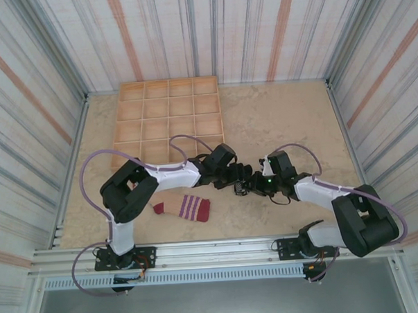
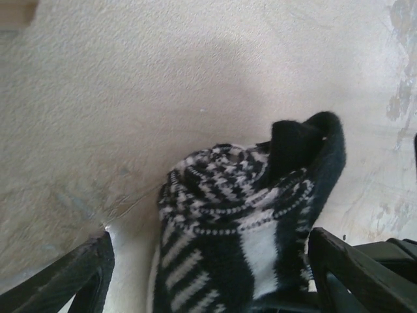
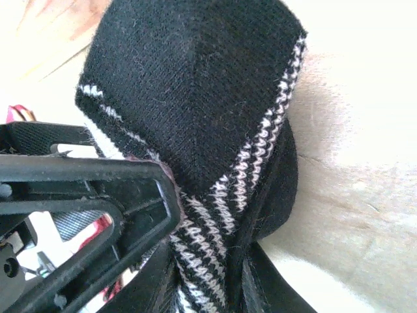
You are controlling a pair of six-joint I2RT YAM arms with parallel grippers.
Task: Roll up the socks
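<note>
Beige tabletop [image 1: 298,125], striped walls. Nearest, the beige sock [image 1: 183,208] lies flat and unrolled, long axis left-right, striped end rightward. Mid-table, the black sock [image 2: 241,215] is bunched into a roll, its axis unclear, with a loose flap poking away from the left gripper [image 2: 212,244], whose jaws stand released either side. The right gripper [image 3: 212,238] pinches it. Likely step: finishing the black roll. Next, tuck that flap without unrolling.

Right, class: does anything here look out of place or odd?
Nothing is spilled or damaged. The black sock is only loosely rolled, one end poking up, pinched in the right fingers. The beige sock lies flat, unrolled.
</note>
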